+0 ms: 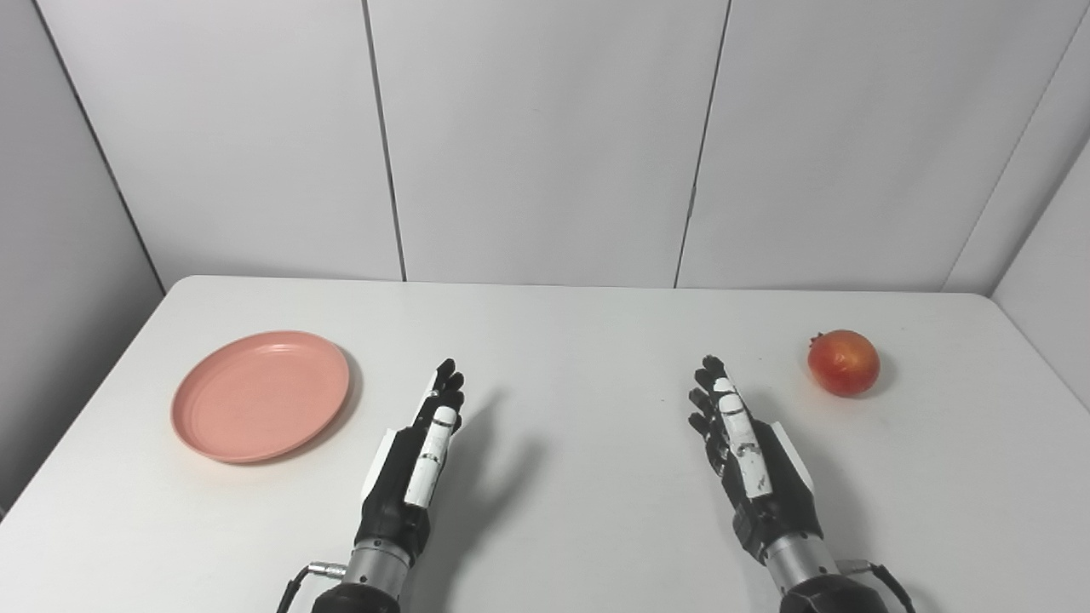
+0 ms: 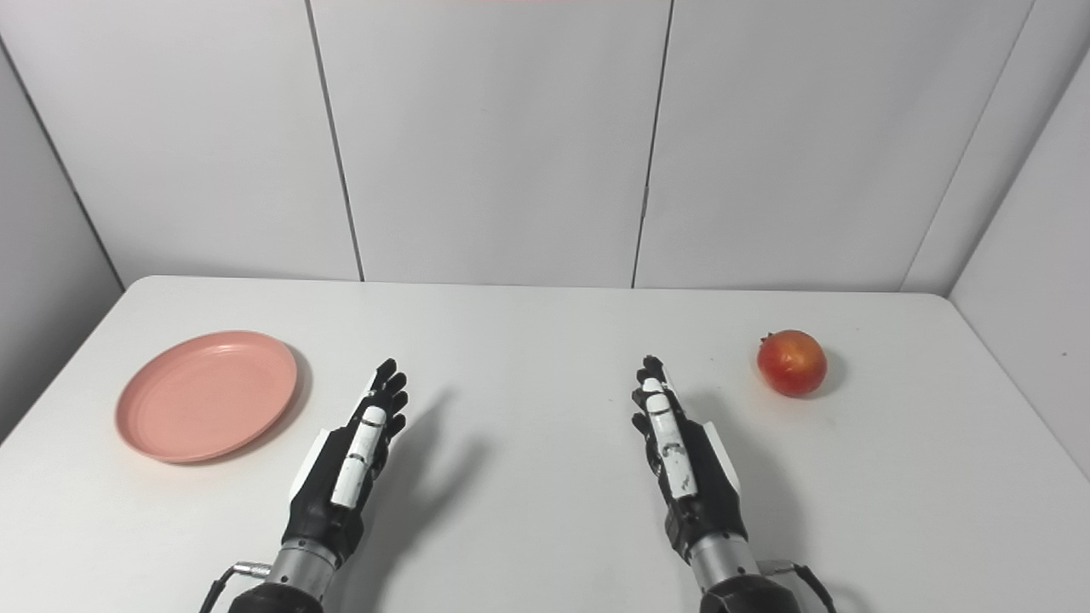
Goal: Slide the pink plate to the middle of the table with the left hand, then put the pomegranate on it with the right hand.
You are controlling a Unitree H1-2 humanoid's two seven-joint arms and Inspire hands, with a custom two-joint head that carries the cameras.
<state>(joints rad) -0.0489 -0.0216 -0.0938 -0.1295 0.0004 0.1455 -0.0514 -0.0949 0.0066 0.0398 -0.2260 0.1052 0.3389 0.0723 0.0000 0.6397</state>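
Observation:
A pink plate (image 1: pixel 261 395) lies flat on the left side of the white table (image 1: pixel 562 340), with nothing on it. A red-orange pomegranate (image 1: pixel 843 363) sits on the right side of the table. My left hand (image 1: pixel 423 455) hovers just right of the plate, fingers stretched forward, open and holding nothing. Left of the pomegranate and a little nearer to me, my right hand (image 1: pixel 743 447) is likewise open and holds nothing. Neither hand touches its object.
Grey wall panels (image 1: pixel 545 136) stand behind the table's far edge and along both sides. The table's rounded far corners show at left and right.

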